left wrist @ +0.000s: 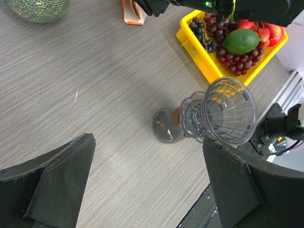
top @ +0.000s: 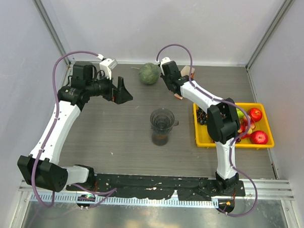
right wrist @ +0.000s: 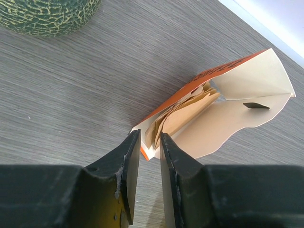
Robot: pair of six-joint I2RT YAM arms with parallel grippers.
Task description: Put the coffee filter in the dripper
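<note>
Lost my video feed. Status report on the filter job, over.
Left pincer open, hovering. Right pincer nearly closed at filter pack corner, grip unclear. Dripper empty on jug; filters in pack. Melon beside pack, not blocking.

Dripper [left wrist: 228,111]: smoky grey, see-through, finely ribbed. Melon [top: 149,73]: green with pale netting. Tray [left wrist: 204,61]: bright yellow, with red apples [top: 255,114], a green fruit [left wrist: 241,41] and dark purple grapes [left wrist: 209,33]. Filter pack [right wrist: 247,80]: orange and cream, its papers [right wrist: 190,111] light brown. Table [top: 116,127]: grey wood grain.
</note>
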